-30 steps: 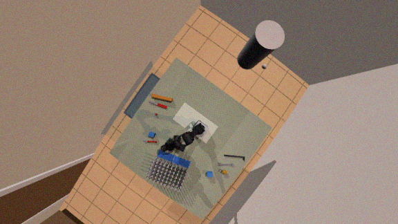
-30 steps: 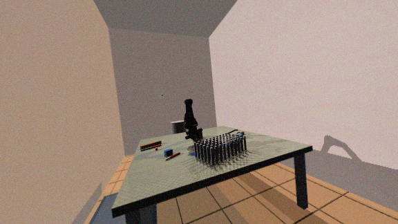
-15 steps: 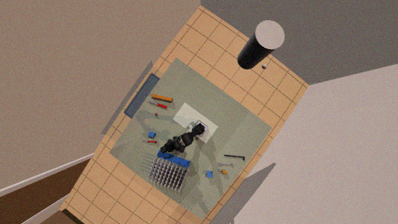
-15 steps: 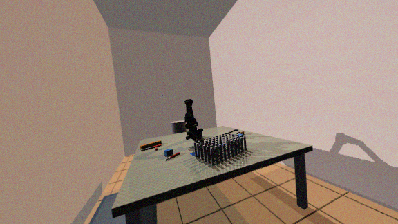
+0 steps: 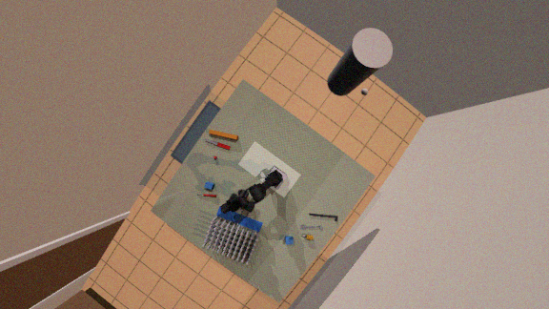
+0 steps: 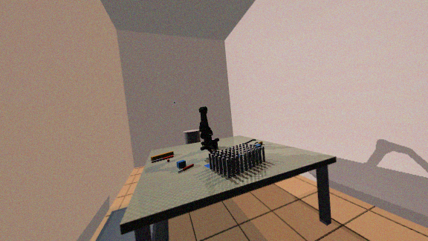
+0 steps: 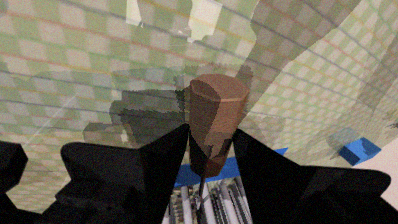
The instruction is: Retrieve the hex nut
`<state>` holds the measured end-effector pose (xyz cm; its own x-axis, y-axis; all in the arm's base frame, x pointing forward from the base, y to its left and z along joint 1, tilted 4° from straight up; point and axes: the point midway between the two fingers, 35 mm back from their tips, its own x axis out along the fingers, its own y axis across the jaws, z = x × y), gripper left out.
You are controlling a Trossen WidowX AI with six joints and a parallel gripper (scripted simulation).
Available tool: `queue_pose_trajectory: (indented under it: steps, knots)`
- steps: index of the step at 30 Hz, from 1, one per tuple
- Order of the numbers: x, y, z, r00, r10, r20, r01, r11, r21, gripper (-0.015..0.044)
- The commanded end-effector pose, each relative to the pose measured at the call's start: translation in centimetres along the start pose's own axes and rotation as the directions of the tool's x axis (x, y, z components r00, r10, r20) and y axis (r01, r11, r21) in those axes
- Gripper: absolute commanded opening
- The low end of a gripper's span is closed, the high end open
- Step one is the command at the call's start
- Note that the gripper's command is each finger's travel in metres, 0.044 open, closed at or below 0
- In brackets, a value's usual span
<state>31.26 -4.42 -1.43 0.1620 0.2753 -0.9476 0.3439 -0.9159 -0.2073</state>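
My gripper [image 7: 211, 130] is shut on the brown handle [image 7: 218, 102] of a tool. A thin dark shaft [image 7: 202, 189] runs from the handle over the tape toward the spacers; its tip is hard to make out among them. The grey metal spacers [image 5: 232, 240] [image 6: 238, 161] [image 7: 220, 206] stand upright in rows. The blue taped strip [image 5: 252, 224] [image 6: 207, 166] [image 7: 185, 177] lies along the field's arm side, partly hidden by arm and spacers. In the top view the hand is over or beside the strip. The nut cannot be made out.
A blue block [image 5: 209, 186] [image 6: 181, 164] and a red-handled tool [image 5: 209, 195] [image 6: 186, 168] lie on one side. Another blue block [image 5: 289, 240] [image 7: 359, 151], a wrench [image 5: 304, 227], a yellow item [image 5: 309, 237] and a black bent bar [image 5: 324, 216] lie opposite. An orange bar [image 5: 223, 135] lies farther off.
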Motion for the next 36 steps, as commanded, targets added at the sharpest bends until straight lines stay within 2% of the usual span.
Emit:
queue_pose_trajectory:
  steps: [1,36]
  knots:
    - [-0.1,0.1,-0.7,1.0,0.005,-0.012,-0.005,1.0,0.001,0.0]
    - [0.5,0.2,-3.1,1.0,0.005,-0.015,-0.005,1.0,0.0,0.0]
